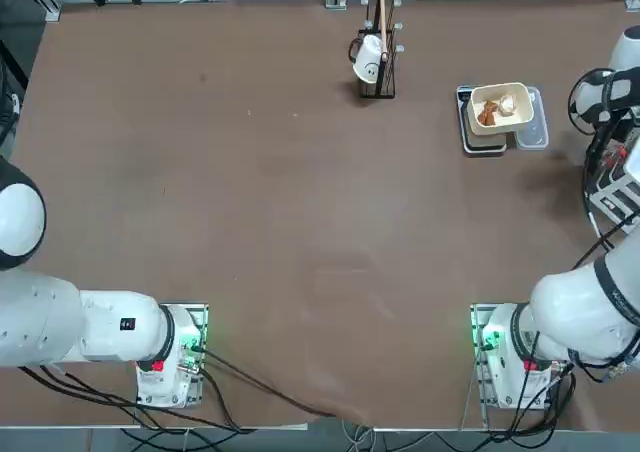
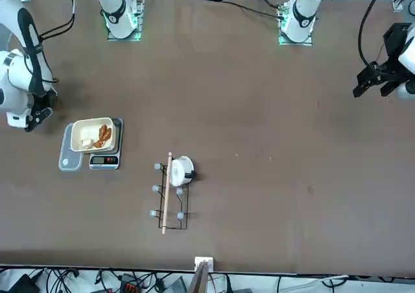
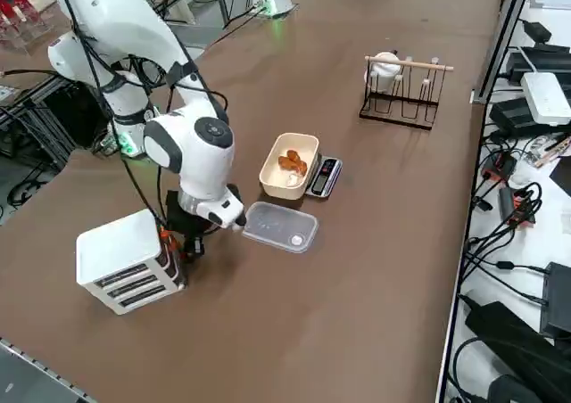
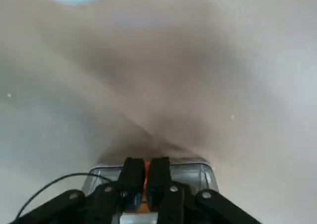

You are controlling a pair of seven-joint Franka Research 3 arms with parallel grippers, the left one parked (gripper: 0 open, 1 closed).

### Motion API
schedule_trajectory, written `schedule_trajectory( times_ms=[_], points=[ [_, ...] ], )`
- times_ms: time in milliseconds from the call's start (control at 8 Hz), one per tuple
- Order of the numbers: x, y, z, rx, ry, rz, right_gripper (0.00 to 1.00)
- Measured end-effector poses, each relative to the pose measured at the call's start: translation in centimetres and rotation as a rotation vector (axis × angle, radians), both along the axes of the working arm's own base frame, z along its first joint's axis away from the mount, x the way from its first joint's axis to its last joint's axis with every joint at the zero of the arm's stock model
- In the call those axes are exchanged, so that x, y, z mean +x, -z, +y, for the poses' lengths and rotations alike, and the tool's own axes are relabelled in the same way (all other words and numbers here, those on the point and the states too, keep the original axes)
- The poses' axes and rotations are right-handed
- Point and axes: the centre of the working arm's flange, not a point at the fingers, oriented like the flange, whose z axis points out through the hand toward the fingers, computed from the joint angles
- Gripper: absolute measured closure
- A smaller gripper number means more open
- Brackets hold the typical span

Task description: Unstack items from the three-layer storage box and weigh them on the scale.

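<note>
Easing clear drawer (image 4: 195, 174) straight & lvl is advised, ASAP but gently: orange tab (image 4: 147, 170) pinched by R gripper (image 4: 147, 160), storage box (image 3: 120, 251) at right not to be dragged.

Hand (image 4: 146, 165) closed on orange piece (image 4: 146, 184)

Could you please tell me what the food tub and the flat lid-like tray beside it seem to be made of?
The cream rectangular tub looks like smooth, opaque moulded plastic, judging by its even colour and rounded corners. The flat rounded tray seems clear plastic: the brown tabletop shows through.
</note>
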Motion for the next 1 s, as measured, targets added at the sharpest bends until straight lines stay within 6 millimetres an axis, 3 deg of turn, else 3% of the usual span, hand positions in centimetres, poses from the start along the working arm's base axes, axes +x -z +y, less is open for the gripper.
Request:
schedule_trajectory(
  times_ms=[500,1000],
  points=[
    [3.6,-1.0,3.8,0.054,-0.009,-0.075,0.93],
    [4.5,-1.2,4.5,0.06,-0.017,-0.088,0.94]
  ],
)
